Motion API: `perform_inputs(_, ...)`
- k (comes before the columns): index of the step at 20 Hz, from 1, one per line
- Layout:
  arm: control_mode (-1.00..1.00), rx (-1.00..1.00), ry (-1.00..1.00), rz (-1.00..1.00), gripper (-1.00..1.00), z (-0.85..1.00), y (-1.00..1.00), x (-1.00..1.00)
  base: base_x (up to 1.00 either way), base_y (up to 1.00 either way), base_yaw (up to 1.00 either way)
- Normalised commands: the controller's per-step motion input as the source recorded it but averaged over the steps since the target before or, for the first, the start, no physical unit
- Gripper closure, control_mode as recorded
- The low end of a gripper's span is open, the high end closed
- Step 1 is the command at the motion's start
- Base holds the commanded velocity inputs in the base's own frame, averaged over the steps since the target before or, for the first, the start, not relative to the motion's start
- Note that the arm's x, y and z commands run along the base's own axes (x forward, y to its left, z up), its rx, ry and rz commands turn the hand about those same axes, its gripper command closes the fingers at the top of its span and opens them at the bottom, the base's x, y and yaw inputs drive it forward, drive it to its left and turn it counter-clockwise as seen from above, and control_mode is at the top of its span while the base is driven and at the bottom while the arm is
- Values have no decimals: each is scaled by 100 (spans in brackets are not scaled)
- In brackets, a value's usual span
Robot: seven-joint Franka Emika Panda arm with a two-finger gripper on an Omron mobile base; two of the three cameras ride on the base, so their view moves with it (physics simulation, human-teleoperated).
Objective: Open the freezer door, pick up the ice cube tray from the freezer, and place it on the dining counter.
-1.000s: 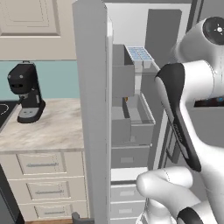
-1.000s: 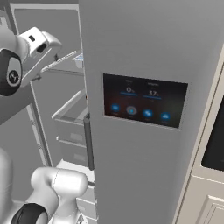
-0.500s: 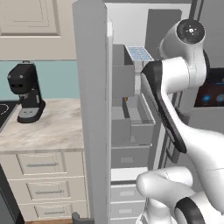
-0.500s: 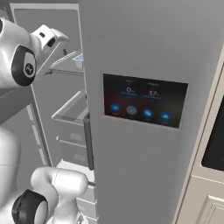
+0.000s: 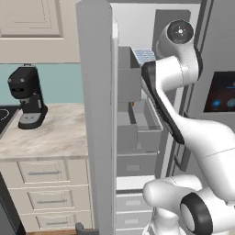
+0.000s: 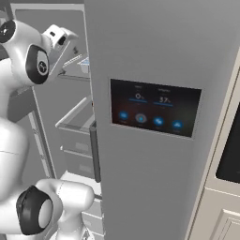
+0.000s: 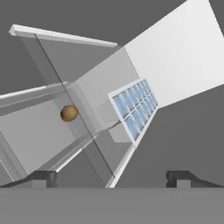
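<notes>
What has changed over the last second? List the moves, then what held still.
The arm swung left toward the open freezer, carrying the gripper nearer the upper shelf where the ice cube tray lies. Nothing was grasped or released; the jaws stayed wide open and empty. The tray, the freezer door standing open, and the coffee machine kept their places.

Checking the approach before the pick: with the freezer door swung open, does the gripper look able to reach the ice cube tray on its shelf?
Probably yes. The gripper stands open, facing the ice cube tray, with nothing between them; the freezer door is swung clear.
</notes>
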Motion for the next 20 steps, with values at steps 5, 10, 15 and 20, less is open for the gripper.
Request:
perform_inputs(5,-100,-9,0,0,-100,-2,0,47,0,0,0)
perform_inputs(10,-100,-5,0,0,-100,-2,0,40,0,0,0)
perform_inputs(15,-100,-2,0,1,-100,-18,0,18,0,0,0)
perform_inputs(20,-100,-2,0,0,-100,-19,0,11,0,0,0)
